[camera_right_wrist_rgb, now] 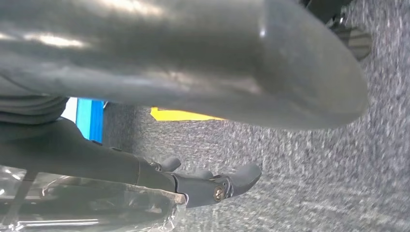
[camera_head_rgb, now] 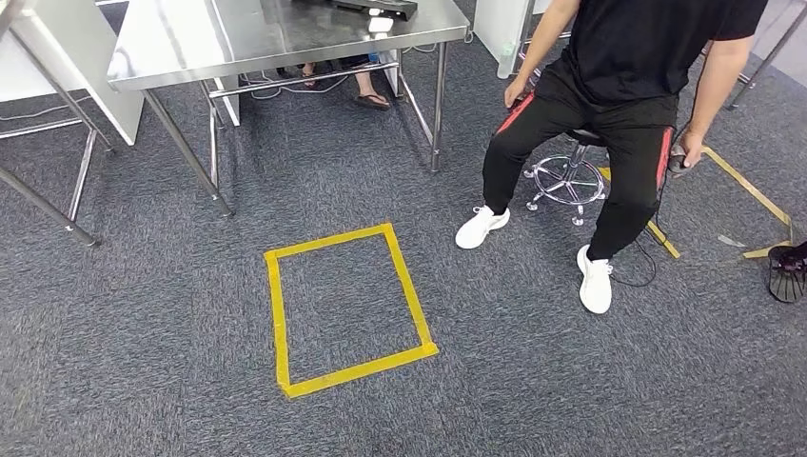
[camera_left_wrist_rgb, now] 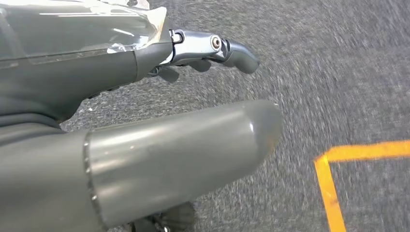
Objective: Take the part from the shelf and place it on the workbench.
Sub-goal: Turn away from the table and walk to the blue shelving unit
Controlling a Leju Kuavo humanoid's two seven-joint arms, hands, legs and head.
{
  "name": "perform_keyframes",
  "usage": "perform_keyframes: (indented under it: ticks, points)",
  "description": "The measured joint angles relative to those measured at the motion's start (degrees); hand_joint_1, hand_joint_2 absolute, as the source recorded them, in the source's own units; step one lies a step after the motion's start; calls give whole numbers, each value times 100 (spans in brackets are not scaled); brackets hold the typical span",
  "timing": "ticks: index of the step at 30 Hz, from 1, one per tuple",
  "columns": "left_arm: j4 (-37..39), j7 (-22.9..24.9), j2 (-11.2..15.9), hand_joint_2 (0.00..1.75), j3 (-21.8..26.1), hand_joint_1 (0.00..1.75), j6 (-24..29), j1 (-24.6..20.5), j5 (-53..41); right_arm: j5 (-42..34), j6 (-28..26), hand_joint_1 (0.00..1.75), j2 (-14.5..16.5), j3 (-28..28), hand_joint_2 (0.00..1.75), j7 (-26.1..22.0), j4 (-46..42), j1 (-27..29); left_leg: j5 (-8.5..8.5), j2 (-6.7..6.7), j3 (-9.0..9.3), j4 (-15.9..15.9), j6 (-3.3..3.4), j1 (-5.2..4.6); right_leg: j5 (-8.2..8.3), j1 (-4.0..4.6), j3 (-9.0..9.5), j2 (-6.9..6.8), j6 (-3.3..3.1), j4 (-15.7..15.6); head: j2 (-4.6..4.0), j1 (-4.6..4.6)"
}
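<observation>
My left hand (camera_left_wrist_rgb: 96, 82) hangs over grey carpet. Its thick thumb (camera_left_wrist_rgb: 193, 150) and its dark fingers (camera_left_wrist_rgb: 232, 50) stretch out apart, with only floor between them. My right hand (camera_right_wrist_rgb: 96, 159) hangs the same way, with the thumb (camera_right_wrist_rgb: 217, 58) apart from the fingers (camera_right_wrist_rgb: 232, 181) and nothing held. Glossy clear film lies along the base of each hand's fingers. A stainless steel table (camera_head_rgb: 285, 38) stands ahead at the left in the head view.
A yellow tape rectangle (camera_head_rgb: 347, 309) marks the carpet straight ahead. A person in black (camera_head_rgb: 619, 105) sits on a wheeled stool (camera_head_rgb: 568, 179) at the right, feet out on the floor. More tape lines (camera_head_rgb: 752, 190) and a dark ribbed thing (camera_head_rgb: 788, 271) lie at the right edge.
</observation>
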Motion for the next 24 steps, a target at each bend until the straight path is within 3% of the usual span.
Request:
perform_keyframes:
  ticks: [2, 3, 4, 5, 7, 9, 11, 13, 15, 17, 18, 19, 21, 22, 24]
  points:
    - [1, 1, 5, 0, 0, 0, 4, 23, -2, 2, 3, 0, -1, -1, 0, 4, 0, 7, -271, -123, -323, 699, 22, -8, 17, 45, -31, 137, -31, 3, 0, -2]
    - [1, 1, 5, 0, 0, 0, 5, 31, -2, 2, 5, 0, -1, -1, 0, 5, 0, 16, -234, -139, -366, 781, 44, -13, 20, 63, -34, 211, -35, 5, 0, -2]
    - [1, 0, 4, 0, 0, 0, 6, 36, -2, 4, 7, 0, -1, -1, 0, 7, 0, 24, -90, -156, -300, 634, 73, -17, 21, 78, -28, 287, -35, 6, 0, -1]
    - [1, -6, 4, 0, 0, 0, 8, 38, -1, 9, 7, 0, -1, -1, 0, 7, 0, 29, 127, -200, -136, 291, 108, -20, 21, 88, -16, 363, -34, 9, 0, -1]
    - [1, -46, 11, 0, 1, 0, 13, 53, 19, 28, 14, 0, 8, -1, 0, 7, 0, 23, 453, -484, 222, -468, 183, -16, 21, 109, -19, 498, -24, 24, 0, 4]
    - [3, -125, 16, 0, 1, 0, 36, 94, 67, 50, 20, 0, 11, -1, 0, 14, 0, 14, 514, -671, 363, -800, 208, -36, 41, 109, -88, 623, 26, 39, 0, 4]
    - [5, -197, 9, 0, 4, 0, 80, 144, 119, 65, 21, 0, 5, -1, 0, 21, 2, 33, 527, -556, 370, -852, 220, -61, 69, 90, -167, 735, 108, 37, 0, 2]
    - [5, -239, -1, 0, 9, 0, 112, 183, 145, 74, 20, 0, 7, -1, 0, 24, 5, 61, 571, -408, 393, -925, 278, -56, -19, 90, -278, 548, 148, 190, 0, 17]
    - [5, -257, -2, 0, 15, 0, 119, 231, 151, 76, 18, 0, 2, -1, 0, 27, 7, 63, 595, -232, 404, -968, 319, -61, -332, 93, -582, 214, 134, 781, 0, 41]
    - [6, -260, 0, 0, 24, 0, 119, 279, 152, 76, 17, 0, -8, -1, 0, 29, 7, 63, 594, -41, 389, -967, 328, -75, -640, 82, -946, 100, 155, 1529, 0, 51]
    - [6, -260, -3, 0, 26, 0, 119, 290, 152, 76, 17, 0, -10, -1, 0, 29, 7, 73, 593, 46, 384, -965, 327, -77, -680, 71, -1009, 85, 197, 1687, 0, 50]
    - [7, -260, -5, 0, 28, 0, 119, 294, 152, 76, 17, 0, -11, -1, 0, 29, 8, 85, 592, 120, 384, -964, 323, -76, -632, 59, -951, 66, 254, 1618, 0, 51]
    - [7, -260, -11, 0, 29, 0, 120, 294, 152, 78, 17, 0, -19, -1, 0, 29, 9, 98, 581, 253, 403, -960, 296, -78, -352, 26, -487, -99, 368, 826, 0, 52]
    - [7, -261, -8, 0, 31, 0, 121, 296, 154, 82, 17, 0, -21, -1, 0, 28, 9, 90, 568, 310, 421, -955, 265, -93, -211, 27, -263, -242, 386, 426, 0, 56]
    - [7, -287, 3, 0, 46, 0, 127, 301, 172, 110, 17, 0, -21, -1, 0, 20, 9, 74, 534, 422, 468, -947, 190, -129, -47, 45, -48, -417, 311, 7, 0, 51]
